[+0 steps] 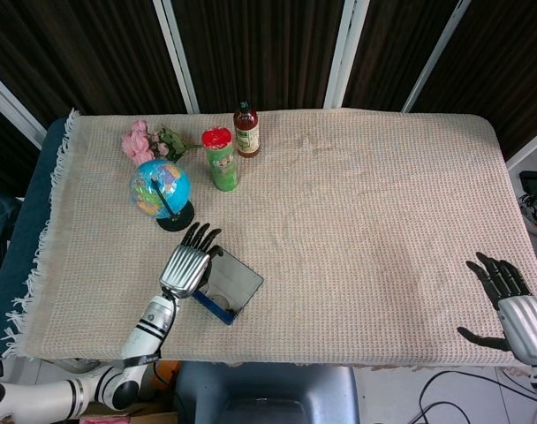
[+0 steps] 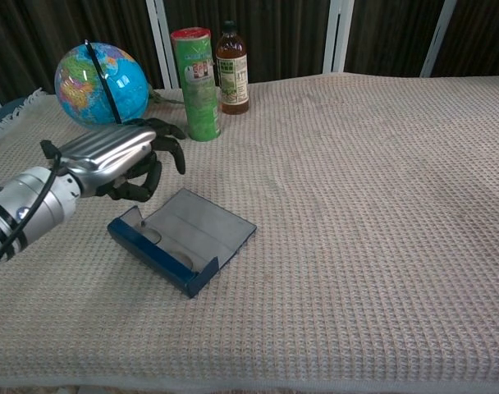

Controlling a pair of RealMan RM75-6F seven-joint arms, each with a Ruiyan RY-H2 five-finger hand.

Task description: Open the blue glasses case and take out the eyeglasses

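The blue glasses case lies open near the table's front left, its grey lid flat on the cloth to the right of the blue tray. Faint curved outlines show inside the tray; I cannot tell whether they are the eyeglasses. My left hand hovers just left of the case, apart from it, with its fingers loosely bent and nothing in them. Over the table's front right corner, my right hand has its fingers spread and holds nothing; the chest view does not show it.
A globe on a black stand is right behind the left hand. Further back stand a green canister, a brown bottle and pink flowers. A beige woven cloth covers the table.
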